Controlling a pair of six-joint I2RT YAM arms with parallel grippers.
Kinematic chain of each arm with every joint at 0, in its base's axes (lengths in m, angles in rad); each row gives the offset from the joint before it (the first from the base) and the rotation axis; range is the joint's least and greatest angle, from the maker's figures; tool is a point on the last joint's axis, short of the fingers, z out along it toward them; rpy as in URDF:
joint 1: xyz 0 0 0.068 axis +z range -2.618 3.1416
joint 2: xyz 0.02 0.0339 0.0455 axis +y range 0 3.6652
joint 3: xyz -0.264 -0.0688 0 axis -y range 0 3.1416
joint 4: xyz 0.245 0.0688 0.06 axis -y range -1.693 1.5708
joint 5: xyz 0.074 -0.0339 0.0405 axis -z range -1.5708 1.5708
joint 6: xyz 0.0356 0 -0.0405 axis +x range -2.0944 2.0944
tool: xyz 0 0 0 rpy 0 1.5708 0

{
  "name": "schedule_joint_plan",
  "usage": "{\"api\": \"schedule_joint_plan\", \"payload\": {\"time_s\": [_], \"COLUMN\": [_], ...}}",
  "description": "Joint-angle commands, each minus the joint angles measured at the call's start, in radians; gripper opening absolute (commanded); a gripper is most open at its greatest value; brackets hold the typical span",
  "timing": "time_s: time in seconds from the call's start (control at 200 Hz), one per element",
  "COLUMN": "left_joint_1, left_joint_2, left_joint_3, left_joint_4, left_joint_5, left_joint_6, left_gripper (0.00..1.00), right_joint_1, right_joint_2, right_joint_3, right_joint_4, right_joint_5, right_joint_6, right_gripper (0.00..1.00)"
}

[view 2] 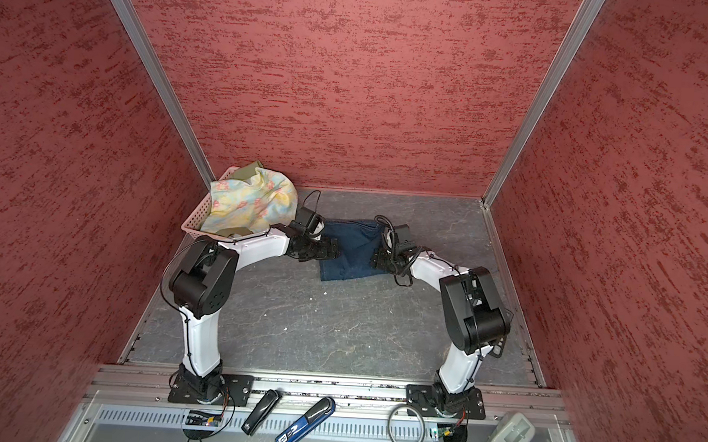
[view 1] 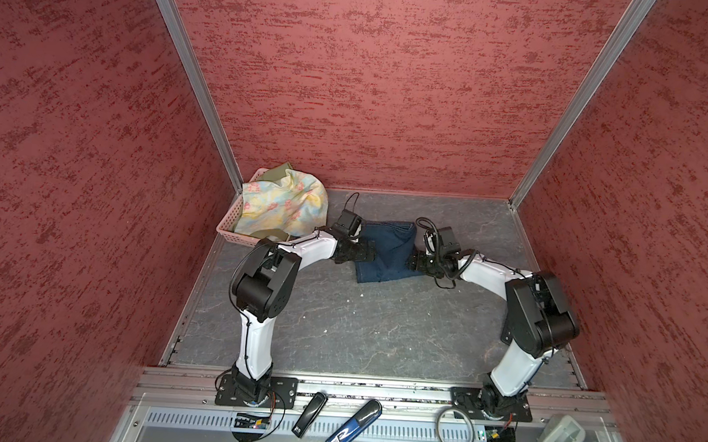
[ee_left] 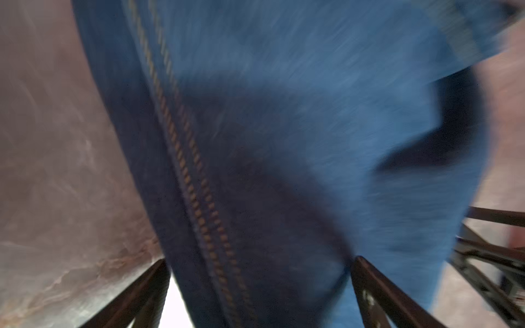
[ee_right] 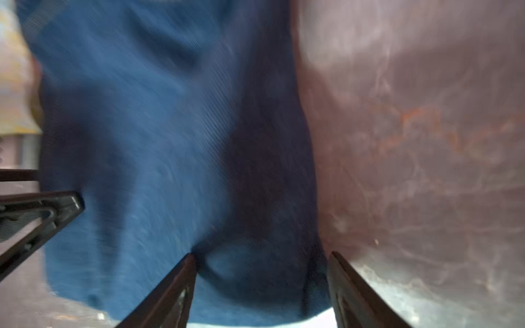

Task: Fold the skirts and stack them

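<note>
My left gripper (ee_left: 258,261) stands wide open astride the stitched edge of the denim skirt (view 1: 386,253). My right gripper (ee_right: 261,255) is parted over the opposite edge, with cloth between its jaws. Both wrist views smear, so I cannot judge contact. Beyond, the floral skirt (view 1: 282,206) hides most of the olive skirt (view 1: 278,172) in the basket (view 1: 229,226).

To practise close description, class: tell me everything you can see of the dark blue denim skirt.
The denim skirt is dark blue cloth with tan double stitching along a seam, seen in the left wrist view. It lies nearly flat, seemingly folded, on the grey table, slightly wrinkled. The left gripper and right gripper straddle its opposite side edges with fingers spread apart.
</note>
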Motion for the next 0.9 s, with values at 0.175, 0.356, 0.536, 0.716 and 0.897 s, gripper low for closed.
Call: {"api": "schedule_joint_plan", "payload": {"time_s": [0.175,0.356,0.536,0.716,0.897], "left_joint_1": [-0.121,-0.253,-0.406,-0.410,-0.278], "left_joint_2": [-0.044,-0.034,-0.003,-0.107,-0.298], "left_joint_3": [-0.015,0.009,0.106,0.086,-0.102], "left_joint_4": [-0.097,-0.132,-0.078,0.072,0.134], "left_joint_5": [-0.040,-0.027,0.064,0.216,0.254], "left_joint_6": [0.014,-0.020,-0.050,-0.041,-0.078], "left_gripper": [0.97,0.94,0.94,0.99,1.00], "right_joint_1": [-0.048,-0.151,-0.252,-0.307,-0.311], "right_joint_2": [-0.087,-0.219,-0.390,-0.458,-0.478], "right_joint_3": [0.048,0.108,0.092,0.080,0.046], "right_joint_4": [-0.059,-0.096,-0.134,-0.188,-0.152], "right_joint_5": [0.095,0.056,0.066,0.069,0.037], "right_joint_6": [-0.047,-0.031,-0.022,-0.052,-0.032], "right_gripper": [0.77,0.78,0.81,0.84,0.87]}}
